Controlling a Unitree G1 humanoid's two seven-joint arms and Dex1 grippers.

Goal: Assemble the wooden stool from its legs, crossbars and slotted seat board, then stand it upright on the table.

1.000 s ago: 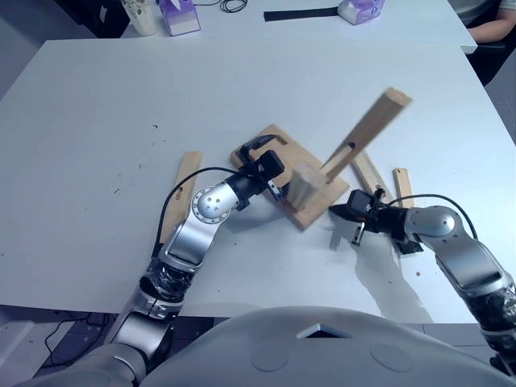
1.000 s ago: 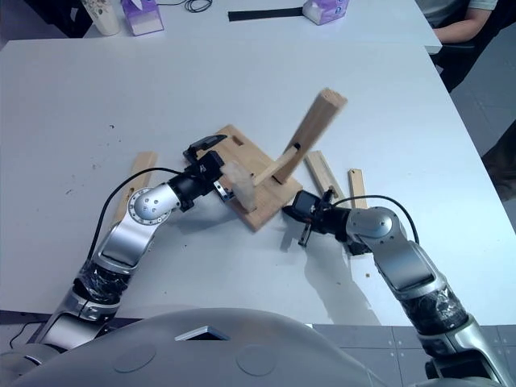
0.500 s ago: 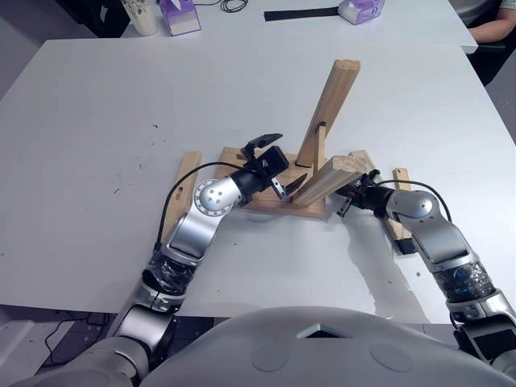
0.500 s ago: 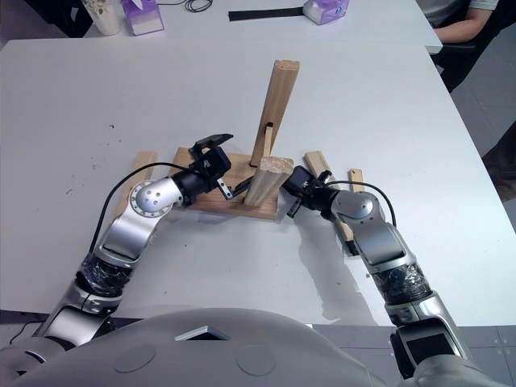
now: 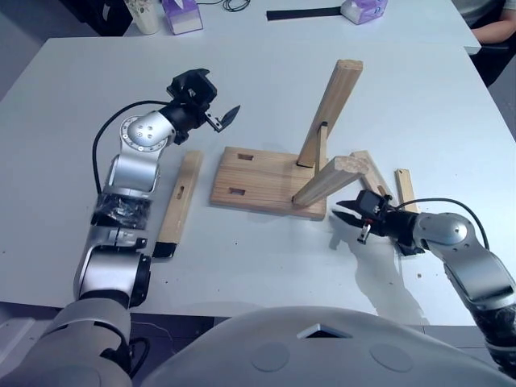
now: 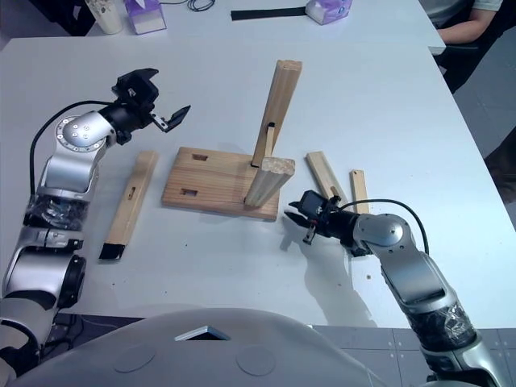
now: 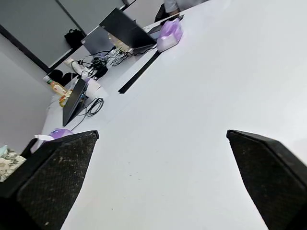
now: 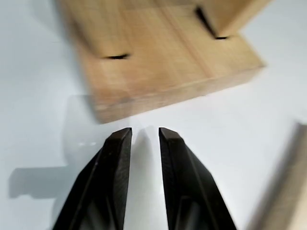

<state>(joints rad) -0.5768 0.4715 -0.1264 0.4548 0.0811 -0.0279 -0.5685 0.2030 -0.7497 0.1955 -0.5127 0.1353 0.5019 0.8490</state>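
The slotted seat board (image 5: 254, 179) lies flat mid-table. A tall leg (image 5: 330, 105) stands in its far right slot, and a matching leg (image 5: 326, 179) stands in its near right slot. A loose leg (image 5: 181, 201) lies to the board's left. A slotted leg and a thin crossbar (image 5: 372, 173) (image 5: 401, 185) lie to its right. My left gripper (image 5: 216, 97) hangs open in the air, behind and left of the board, holding nothing. My right gripper (image 5: 352, 219) hovers just off the board's near right corner (image 8: 158, 62), fingers (image 8: 117, 153) a narrow gap apart and empty.
The far table edge carries a cup (image 5: 143, 14), two tissue packs (image 5: 181, 16) (image 5: 363, 10) and a black strip (image 5: 302, 14). A small black piece (image 5: 164, 250) lies at the loose leg's near end. White table (image 5: 266, 81) stretches behind the board.
The seat board went from slantwise to nearly square with both legs up. My left gripper swung up, back and left. My right gripper drew back from the near leg.
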